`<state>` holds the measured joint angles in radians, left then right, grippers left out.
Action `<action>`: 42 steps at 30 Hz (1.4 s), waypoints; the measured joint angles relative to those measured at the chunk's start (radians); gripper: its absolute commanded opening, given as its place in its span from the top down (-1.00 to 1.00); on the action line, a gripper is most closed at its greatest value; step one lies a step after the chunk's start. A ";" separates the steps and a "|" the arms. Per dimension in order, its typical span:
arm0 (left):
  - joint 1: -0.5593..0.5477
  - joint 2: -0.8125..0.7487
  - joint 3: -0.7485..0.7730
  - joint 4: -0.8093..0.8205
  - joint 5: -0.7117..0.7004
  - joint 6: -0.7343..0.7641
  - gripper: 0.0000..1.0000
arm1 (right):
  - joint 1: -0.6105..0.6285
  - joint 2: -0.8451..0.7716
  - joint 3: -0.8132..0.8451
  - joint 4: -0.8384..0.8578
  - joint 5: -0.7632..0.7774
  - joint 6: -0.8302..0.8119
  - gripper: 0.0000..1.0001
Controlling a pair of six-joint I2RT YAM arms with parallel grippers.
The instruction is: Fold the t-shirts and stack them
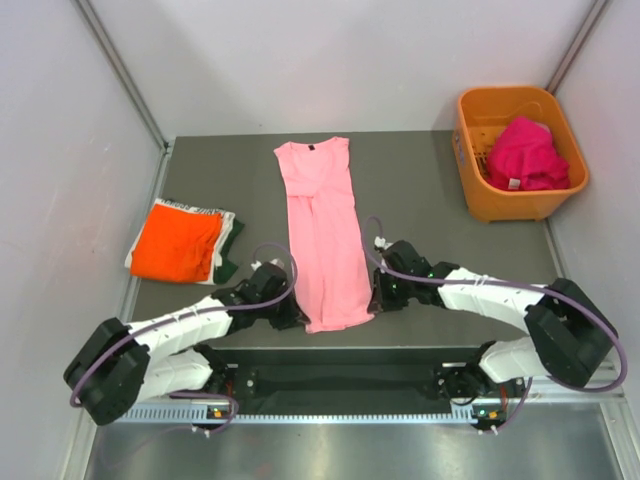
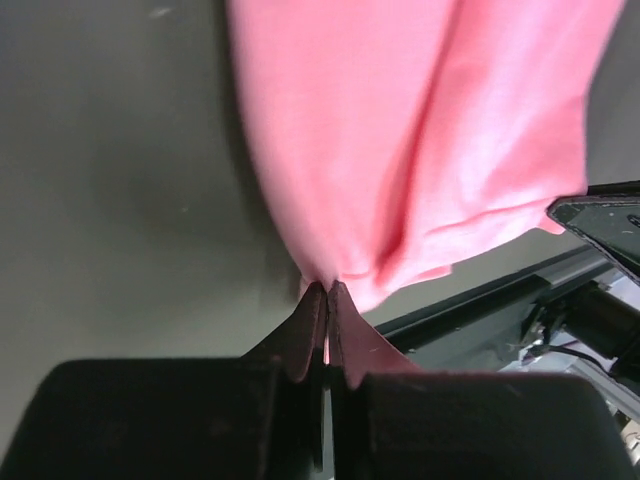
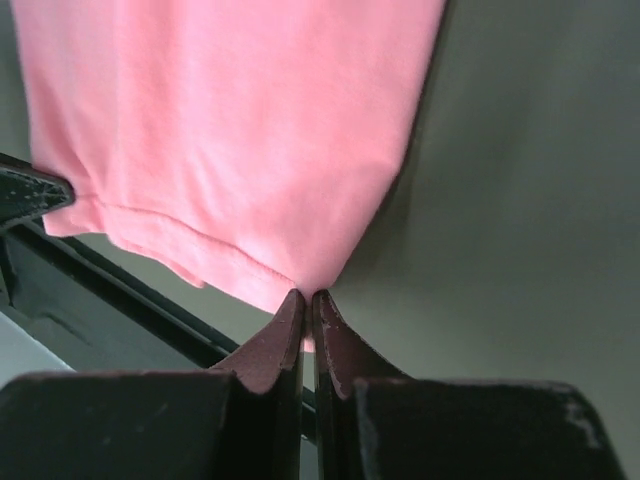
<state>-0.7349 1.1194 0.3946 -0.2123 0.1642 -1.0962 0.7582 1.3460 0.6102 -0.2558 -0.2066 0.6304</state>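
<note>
Pink t-shirt point(image 1: 322, 235) gripped at both corners of its near hem.

It lies lengthwise in the middle of the bench point(image 1: 430, 200), folded into a narrow strip with the collar at the far end. The left pincer point(image 2: 327, 290) is clamped on the hem's left corner and the right pincer point(image 3: 307, 295) on its right corner, with cloth pinched between the tips. At the left, a folded orange t-shirt point(image 1: 178, 243) rests on white and dark green ones point(image 1: 226, 243). Magenta t-shirts point(image 1: 525, 155) sit in the orange basket point(image 1: 470, 150) at the far right.
</note>
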 measured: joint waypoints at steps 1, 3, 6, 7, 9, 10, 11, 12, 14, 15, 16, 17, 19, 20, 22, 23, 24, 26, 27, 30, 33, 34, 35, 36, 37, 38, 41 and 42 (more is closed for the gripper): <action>0.000 0.002 0.014 -0.001 -0.001 0.003 1.00 | -0.001 -0.003 0.014 -0.007 0.003 -0.003 1.00; 0.001 0.012 0.049 -0.006 -0.003 0.010 1.00 | -0.011 -0.003 0.055 -0.028 0.005 -0.014 1.00; 0.026 0.036 0.114 -0.010 -0.004 0.032 1.00 | -0.039 0.001 0.124 -0.051 0.003 -0.037 1.00; 0.041 0.044 0.136 -0.011 -0.001 0.043 1.00 | -0.056 0.008 0.154 -0.056 0.001 -0.047 1.00; 0.083 0.057 0.167 -0.008 0.008 0.060 1.00 | -0.085 0.032 0.212 -0.068 -0.002 -0.063 1.00; 0.111 0.064 0.180 -0.007 0.017 0.072 1.00 | -0.101 0.050 0.244 -0.071 -0.005 -0.071 1.00; 0.137 0.071 0.191 -0.006 0.026 0.081 1.00 | -0.115 0.070 0.277 -0.076 -0.006 -0.079 1.00; 0.172 0.084 0.204 -0.007 0.041 0.095 1.00 | -0.129 0.089 0.305 -0.084 -0.009 -0.085 1.00; 0.254 0.121 0.243 -0.009 0.069 0.123 1.00 | -0.152 0.134 0.371 -0.093 -0.013 -0.099 1.00; 0.284 0.139 0.260 -0.011 0.076 0.133 1.00 | -0.164 0.165 0.414 -0.108 -0.015 -0.108 1.00; 0.320 0.166 0.286 -0.012 0.083 0.147 1.00 | -0.172 0.192 0.450 -0.114 -0.014 -0.115 1.00; 0.346 0.191 0.312 -0.011 0.087 0.159 1.00 | -0.182 0.228 0.497 -0.121 -0.013 -0.124 1.00; 0.386 0.240 0.360 -0.012 0.101 0.180 1.00 | -0.198 0.297 0.586 -0.136 -0.011 -0.137 1.00; 0.406 0.269 0.388 -0.011 0.111 0.189 1.00 | -0.208 0.332 0.628 -0.141 -0.009 -0.143 1.00; 0.441 0.339 0.451 -0.004 0.128 0.208 1.00 | -0.227 0.399 0.708 -0.157 -0.006 -0.157 1.00; 0.454 0.369 0.476 0.001 0.133 0.213 1.00 | -0.237 0.431 0.747 -0.166 -0.002 -0.161 1.00; 0.467 0.408 0.508 0.005 0.135 0.219 1.00 | -0.245 0.455 0.774 -0.169 0.002 -0.166 1.00; 0.484 0.459 0.554 0.011 0.135 0.229 1.00 | -0.261 0.510 0.842 -0.197 0.010 -0.175 1.00; 0.490 0.488 0.579 0.011 0.134 0.232 1.00 | -0.268 0.538 0.876 -0.208 0.013 -0.179 1.00; 0.498 0.561 0.654 0.015 0.135 0.237 1.00 | -0.289 0.618 0.975 -0.229 0.008 -0.187 1.00; 0.500 0.625 0.718 0.025 0.135 0.239 1.00 | -0.307 0.689 1.062 -0.249 -0.004 -0.193 1.00; 0.502 0.643 0.737 0.025 0.135 0.240 1.00 | -0.313 0.710 1.088 -0.252 -0.006 -0.194 0.99; 0.504 0.658 0.752 0.027 0.135 0.240 1.00 | -0.319 0.731 1.114 -0.258 -0.010 -0.195 0.99; 0.507 0.673 0.767 0.026 0.135 0.240 1.00 | -0.323 0.747 1.131 -0.263 -0.012 -0.195 0.98; 0.511 0.688 0.782 0.027 0.135 0.241 1.00 | -0.328 0.763 1.149 -0.268 -0.017 -0.197 0.98; 0.514 0.700 0.792 0.028 0.135 0.242 1.00 | -0.332 0.779 1.167 -0.270 -0.025 -0.199 0.98; 0.526 0.729 0.810 0.031 0.135 0.242 1.00 | -0.340 0.821 1.210 -0.273 -0.045 -0.201 0.98; 0.531 0.737 0.812 0.032 0.135 0.241 1.00 | -0.342 0.835 1.223 -0.272 -0.054 -0.201 0.98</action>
<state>-0.2035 1.8565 1.2064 -0.1799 0.2989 -0.8547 0.4164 2.1811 1.8328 -0.5282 -0.2607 0.4290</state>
